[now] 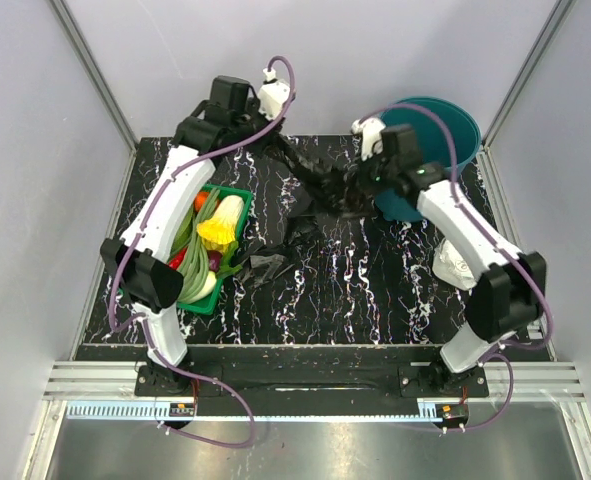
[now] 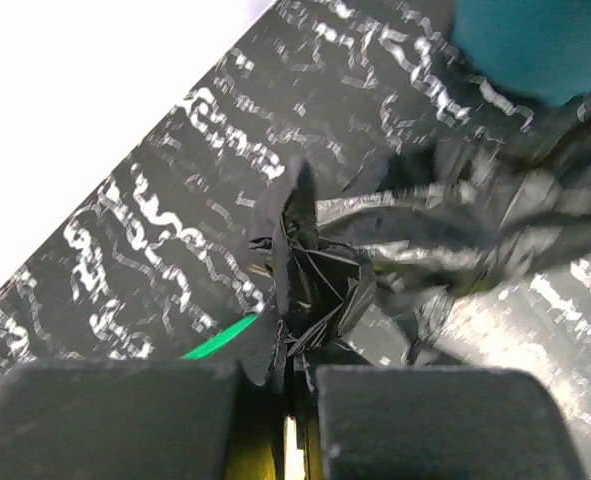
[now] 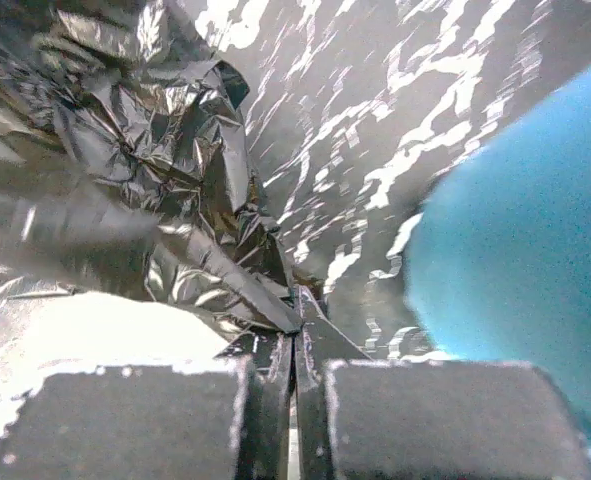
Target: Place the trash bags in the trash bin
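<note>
Tabletop in black w/ white veining (image 1: pixel 375 290) fills my overhead feed, both arms reaching toward its far edge. At the far right corner stands the round teal-green plastic bin (image 1: pixel 463 115), the tallest thing on the table; I see no black film inside it from here. The larger bag, a thin glossy black sheet of crinkled plastic film (image 1: pixel 325 185), hangs stretched betw. the two arms, just left of the bin and outside it. On the left side sits a shallow green rectangular tray (image 1: pixel 201 304) piled w/ toy vegetables, partly under the left arm. The smaller bag, a folded black film bundle (image 1: pixel 263 266), lies on the table just right of the tray, apart from both arms. A small white lumpy item (image 1: pixel 455 265) rests beside the right arm; can't tell what it is. Left gripper (image 2: pixel 293 385): jaws pinched together on a bunched corner of the larger bag, per its wrist cam. Right gripper (image 3: pixel 295 350): jaws likewise closed on a fold of the same bag, w/ the bin's teal wall close on its right.
</note>
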Controlling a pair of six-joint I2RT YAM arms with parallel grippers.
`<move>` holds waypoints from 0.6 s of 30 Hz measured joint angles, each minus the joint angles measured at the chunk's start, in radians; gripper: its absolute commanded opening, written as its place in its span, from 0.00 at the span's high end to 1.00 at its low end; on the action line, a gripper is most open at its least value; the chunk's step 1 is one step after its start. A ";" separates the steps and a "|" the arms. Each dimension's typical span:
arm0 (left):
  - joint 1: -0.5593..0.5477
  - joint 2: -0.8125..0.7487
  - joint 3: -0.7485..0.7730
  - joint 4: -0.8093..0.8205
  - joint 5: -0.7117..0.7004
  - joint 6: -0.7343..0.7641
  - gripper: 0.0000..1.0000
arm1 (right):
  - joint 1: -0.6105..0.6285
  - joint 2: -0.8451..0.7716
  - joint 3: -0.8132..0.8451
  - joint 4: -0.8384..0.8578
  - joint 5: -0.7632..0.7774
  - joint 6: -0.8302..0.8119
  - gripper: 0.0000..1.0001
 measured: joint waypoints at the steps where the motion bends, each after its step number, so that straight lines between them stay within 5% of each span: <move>1: 0.018 -0.008 0.000 -0.027 0.000 0.025 1.00 | -0.024 -0.029 0.053 -0.052 0.011 -0.026 1.00; 9: 0.119 -0.087 0.000 -0.156 -0.016 0.161 1.00 | -0.022 -0.114 0.368 -0.227 0.076 -0.153 1.00; 18: 0.142 -0.175 -0.064 -0.159 0.013 0.249 0.97 | -0.024 0.043 0.681 -0.305 0.162 -0.172 1.00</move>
